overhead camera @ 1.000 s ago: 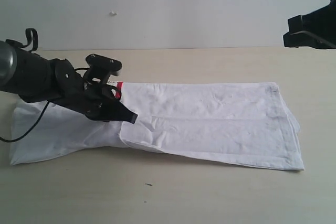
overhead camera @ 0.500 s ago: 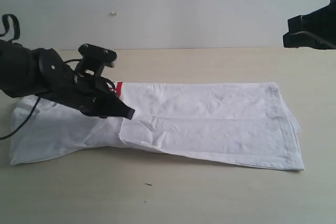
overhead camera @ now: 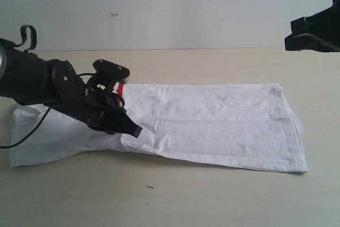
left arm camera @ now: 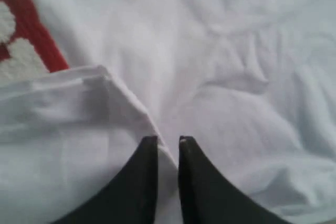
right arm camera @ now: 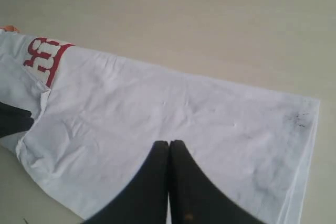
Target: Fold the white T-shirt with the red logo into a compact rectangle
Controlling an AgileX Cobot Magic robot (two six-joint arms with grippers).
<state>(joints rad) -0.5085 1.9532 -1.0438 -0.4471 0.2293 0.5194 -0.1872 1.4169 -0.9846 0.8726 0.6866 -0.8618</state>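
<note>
Lower in the exterior view than half a second earlier, the left gripper (overhead camera: 135, 130) now has its tips at the diagonal edge of a folded-over flap on the white T-shirt (overhead camera: 212, 120), which itself lies unchanged. Its jaws stand a narrow slit apart in the left wrist view, and no cloth is visibly lifted or pinched between them. The right gripper (right arm camera: 169, 142) hangs well above the shirt with its jaws pressed together and nothing in them. The garment is already folded into a long band stretched across the pale tabletop (overhead camera: 212, 200), and only one end of the red logo (overhead camera: 120, 87) peeks out beside the left arm. It looks thin, soft and light: it is likely to sag from any single pinch, drag its lower layers out of line and slide easily on the smooth surface. The safest holds appear to be at edges and corners where all layers can be caught together, namely the flap edge under the left gripper and the hemmed corners at the band's far right end. Bare tabletop shows on every side of the shirt, leaving room to carry one end over the other. Behind it stands a plain pale wall (overhead camera: 186, 9).
</note>
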